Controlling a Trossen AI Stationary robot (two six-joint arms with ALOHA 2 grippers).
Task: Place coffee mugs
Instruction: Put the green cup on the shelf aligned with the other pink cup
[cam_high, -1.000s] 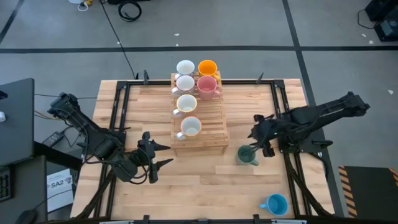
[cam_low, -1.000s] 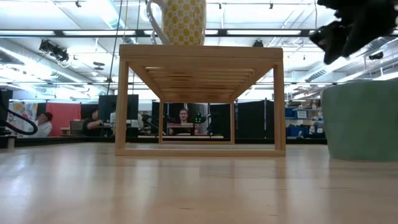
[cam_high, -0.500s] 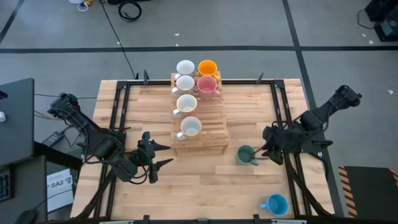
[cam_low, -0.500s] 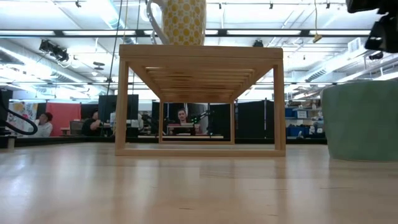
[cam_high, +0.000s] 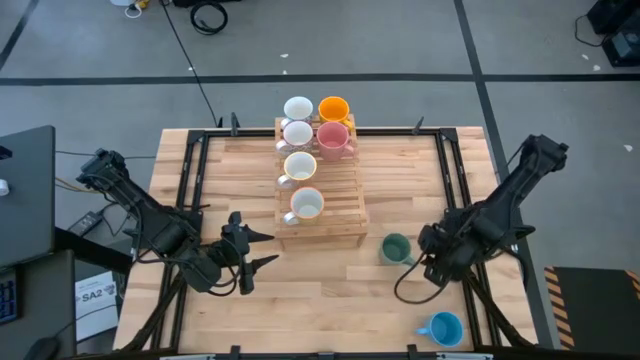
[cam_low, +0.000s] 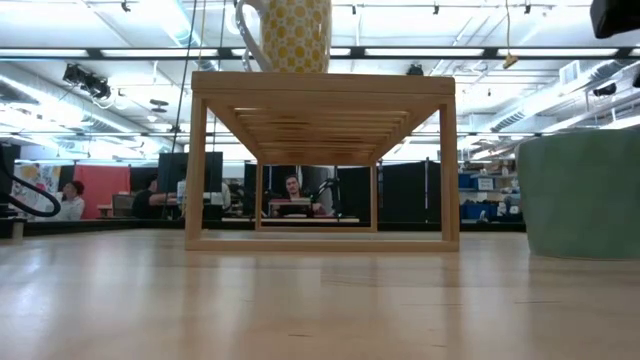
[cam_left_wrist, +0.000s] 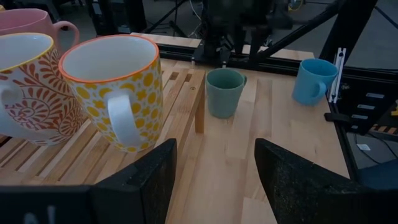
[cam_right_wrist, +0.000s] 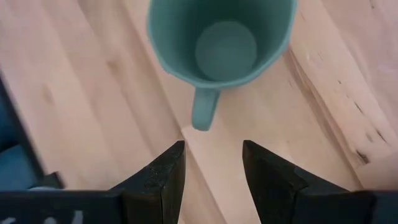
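Six mugs are in place on or by the slatted light-wood rack (cam_high: 335, 215) at the table's centre-back; two others stand off it.

On the rack, per high view: yellow-dotted white ceramic mug w/ orange rim (cam_high: 306, 205) at the front end, a red-patterned cream mug (cam_high: 299, 168) behind it, then a white mug (cam_high: 297, 134) beside a pink mug (cam_high: 333, 139). A plain white mug (cam_high: 297, 108) and an orange mug (cam_high: 333, 108) sit at the very back; can't tell if they're on the rack's edge or just behind it. In low view of the rack's mugs only the dotted one shows, on top of the rack.

Dark green ceramic mug (cam_high: 396, 249) stands upright on the wooden tabletop (cam_high: 300, 290), just off the rack's front right corner, not touching it. Its handle points toward the right gripper (cam_high: 436, 262), which hangs just beside it on the right. Right wrist view looks straight down into the green mug; the two dark fingers (cam_right_wrist: 160, 180) are apart, nothing between them, the handle tip just ahead of the gap.

Light blue ceramic mug (cam_high: 443, 328) sits upright near the table's front right edge, well apart from the rest.

Left gripper (cam_high: 256, 251) waits raised near the rack's front left corner, fingers (cam_left_wrist: 149, 180) spread, empty, facing the dotted mug.

People sit at desks in the room beyond.
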